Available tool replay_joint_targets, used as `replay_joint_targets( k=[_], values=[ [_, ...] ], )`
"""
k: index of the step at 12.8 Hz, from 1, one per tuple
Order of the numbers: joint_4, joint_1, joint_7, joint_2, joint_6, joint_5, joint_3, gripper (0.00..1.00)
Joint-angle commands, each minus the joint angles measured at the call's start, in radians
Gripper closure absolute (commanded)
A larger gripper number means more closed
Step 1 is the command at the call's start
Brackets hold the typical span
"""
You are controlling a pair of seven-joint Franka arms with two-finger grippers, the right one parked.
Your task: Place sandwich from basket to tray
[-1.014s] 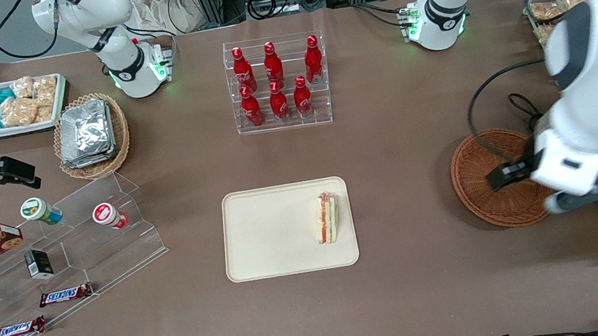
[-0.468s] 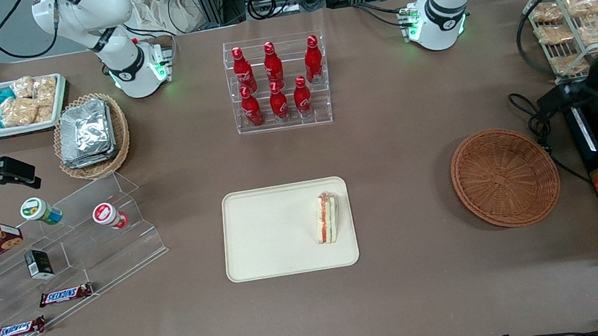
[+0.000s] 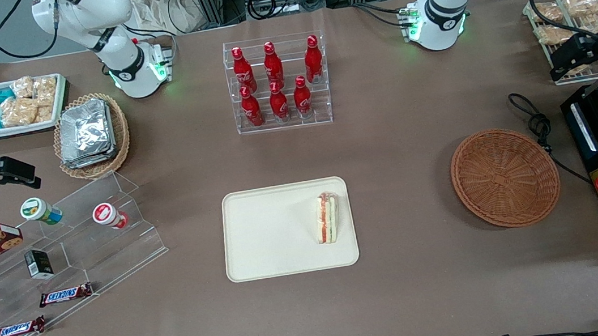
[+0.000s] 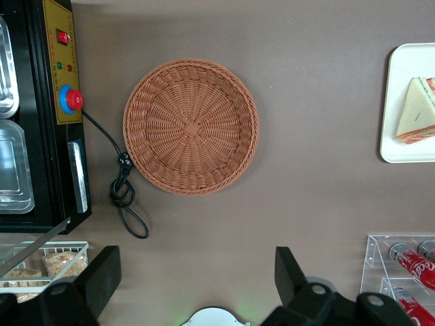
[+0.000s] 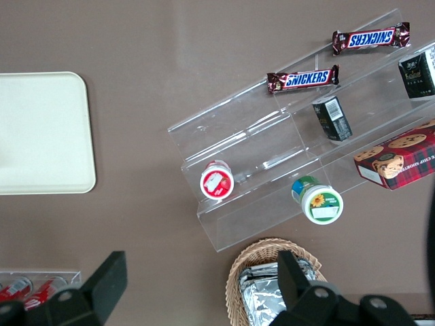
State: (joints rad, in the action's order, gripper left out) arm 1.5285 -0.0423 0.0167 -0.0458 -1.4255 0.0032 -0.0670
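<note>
Claw (image 4: pixel 194 282) hangs high with fingers spread wide, holding nothing, well above the basket (image 4: pixel 191 126).

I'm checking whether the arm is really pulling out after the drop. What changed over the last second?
The left arm's gripper, open and empty, rose from over the round reddish-brown wicker basket and withdrew toward the working arm's end of the table, leaving the basket uncovered. The triangular white-bread sandwich stayed put on the cream rectangular tray.
</note>
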Motion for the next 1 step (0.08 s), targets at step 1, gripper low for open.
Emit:
replay_joint_targets(
  k=[1],
  values=[
    [0.032, -0.007, -0.018, -0.025, -0.004, -0.006, -0.004, 0.0]
  ],
)
